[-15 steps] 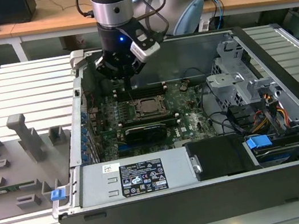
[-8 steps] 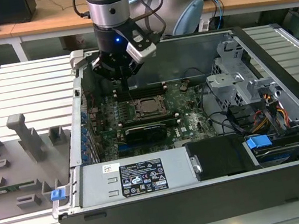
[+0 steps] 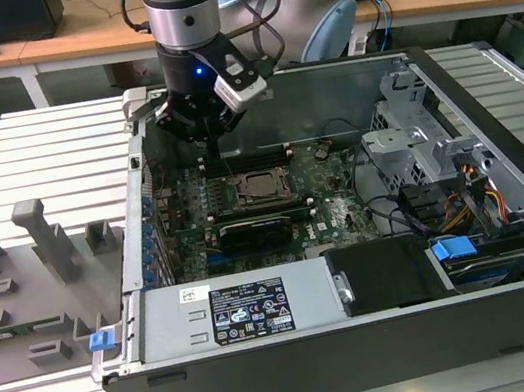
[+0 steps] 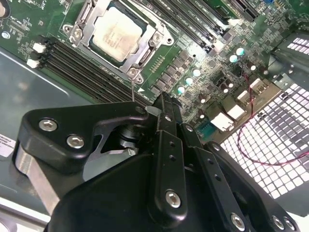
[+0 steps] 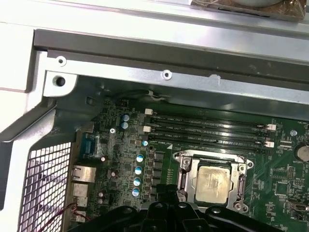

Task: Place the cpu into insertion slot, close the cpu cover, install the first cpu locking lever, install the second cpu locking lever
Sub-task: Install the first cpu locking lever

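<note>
The cpu lies flat in the insertion slot on the green board, its pale metal top showing through the window of the cpu cover, which is folded down over it. In the exterior view the cpu sits mid-board, and my gripper hangs just behind it, inside the case. A thin wire locking lever rises from the socket's corner to my gripper, whose fingers are together. Whether they pinch the lever I cannot tell. The first wrist view has the cpu and cover close past my gripper.
Long black memory slots run beside the socket. A black card, the power supply, a drive cage and loose cables fill the case. Grey fixtures stand on the slatted table at the exterior view's left.
</note>
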Robot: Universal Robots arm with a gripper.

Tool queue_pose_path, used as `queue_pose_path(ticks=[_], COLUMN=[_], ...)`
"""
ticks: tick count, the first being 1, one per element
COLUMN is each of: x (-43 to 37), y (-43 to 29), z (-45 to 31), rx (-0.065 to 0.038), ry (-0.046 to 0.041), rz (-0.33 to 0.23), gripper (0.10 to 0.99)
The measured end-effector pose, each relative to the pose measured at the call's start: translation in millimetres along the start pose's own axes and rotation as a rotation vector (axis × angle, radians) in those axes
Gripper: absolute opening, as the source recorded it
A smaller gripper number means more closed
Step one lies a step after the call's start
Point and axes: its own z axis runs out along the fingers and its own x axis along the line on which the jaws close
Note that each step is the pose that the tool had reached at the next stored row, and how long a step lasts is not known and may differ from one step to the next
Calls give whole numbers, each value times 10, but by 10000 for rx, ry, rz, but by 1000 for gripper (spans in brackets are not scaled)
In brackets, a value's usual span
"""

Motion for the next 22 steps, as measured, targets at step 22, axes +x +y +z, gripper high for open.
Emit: queue_pose_path(ticks=[22], x=[34], y=[204], z=[115], rx=[1], ry=[-2], rz=[60], gripper=[106])
